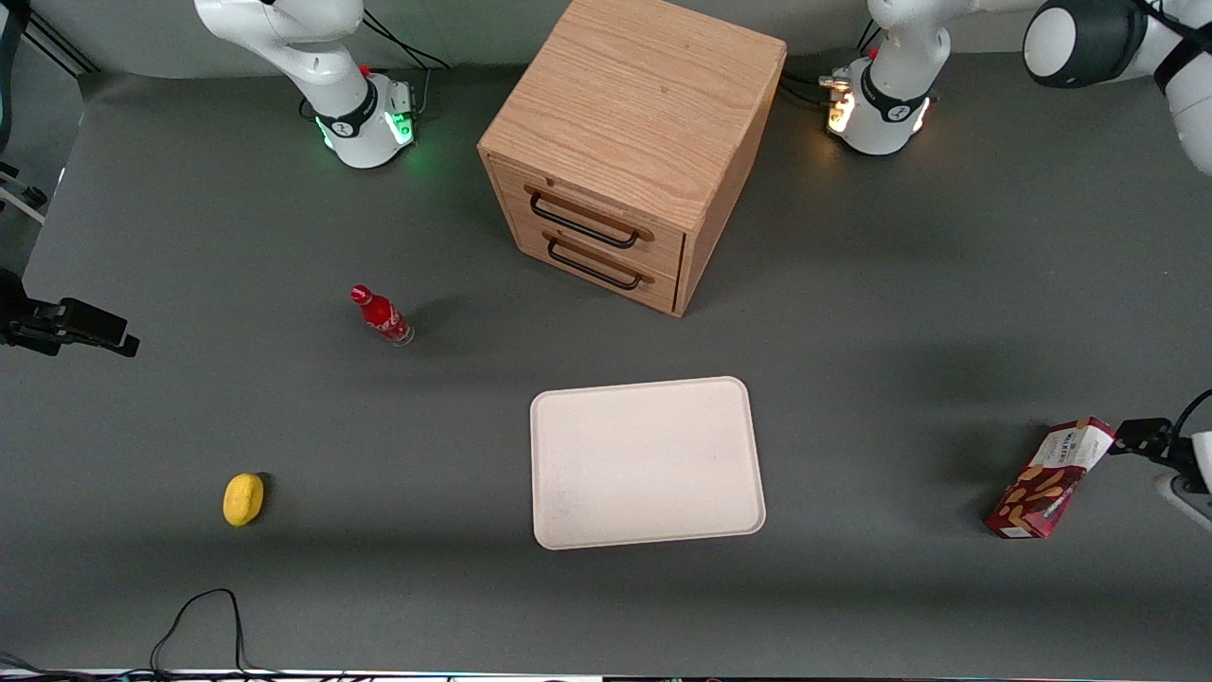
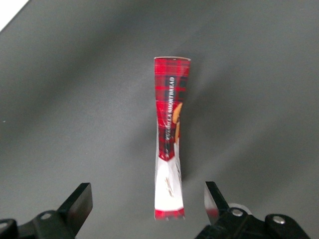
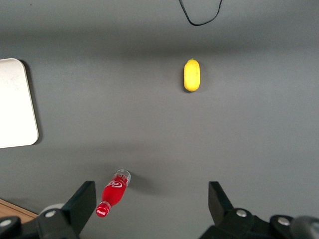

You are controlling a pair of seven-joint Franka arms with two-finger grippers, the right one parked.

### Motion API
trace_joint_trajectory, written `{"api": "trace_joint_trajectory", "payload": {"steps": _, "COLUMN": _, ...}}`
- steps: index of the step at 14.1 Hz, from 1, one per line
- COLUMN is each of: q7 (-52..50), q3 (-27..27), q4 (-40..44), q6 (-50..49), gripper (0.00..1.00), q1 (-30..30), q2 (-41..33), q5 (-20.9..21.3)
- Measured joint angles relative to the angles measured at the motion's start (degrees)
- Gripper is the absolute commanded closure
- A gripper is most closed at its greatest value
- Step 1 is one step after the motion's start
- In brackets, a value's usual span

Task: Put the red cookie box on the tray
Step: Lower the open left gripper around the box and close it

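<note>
While the end effector (image 2: 144,211) hangs above the red cookie box (image 1: 1049,479) with its fingers (image 2: 79,201) spread wide, one to each side and clear of the cardboard, the box stands on edge on the grey bench (image 1: 900,332) toward the working arm's end; the tray (image 1: 647,461) lies well apart, mid-bench, in front of the wooden drawer cabinet (image 1: 630,142).

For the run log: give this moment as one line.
stage: approach | gripper: open, above red cookie box | box: on table, working arm's end, not gripped | tray: bare, mid-table
</note>
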Motion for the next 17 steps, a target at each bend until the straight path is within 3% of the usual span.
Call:
{"api": "trace_joint_trajectory", "payload": {"steps": 5, "q7": -0.2, "q3": 0.0, "q4": -2.6, "q6": 7.1, "gripper": 0.0, "q1": 0.0, "q2": 3.5, "q5": 0.0}}
{"api": "trace_joint_trajectory", "payload": {"steps": 13, "q7": -0.8, "q3": 0.0, "q4": -4.9, "q6": 7.3, "gripper": 0.01, "q1": -0.2, "q2": 4.1, "q5": 0.1}}
{"api": "trace_joint_trajectory", "payload": {"steps": 15, "q7": -1.2, "q3": 0.0, "q4": -5.6, "q6": 7.3, "gripper": 0.08, "q1": -0.2, "q2": 4.1, "q5": 0.1}}
{"api": "trace_joint_trajectory", "payload": {"steps": 16, "q7": -1.3, "q3": 0.0, "q4": -5.9, "q6": 7.3, "gripper": 0.16, "q1": -0.3, "q2": 4.1, "q5": 0.1}}
{"api": "trace_joint_trajectory", "payload": {"steps": 17, "q7": -1.3, "q3": 0.0, "q4": -6.2, "q6": 7.3, "gripper": 0.32, "q1": -0.4, "q2": 4.1, "q5": 0.1}}
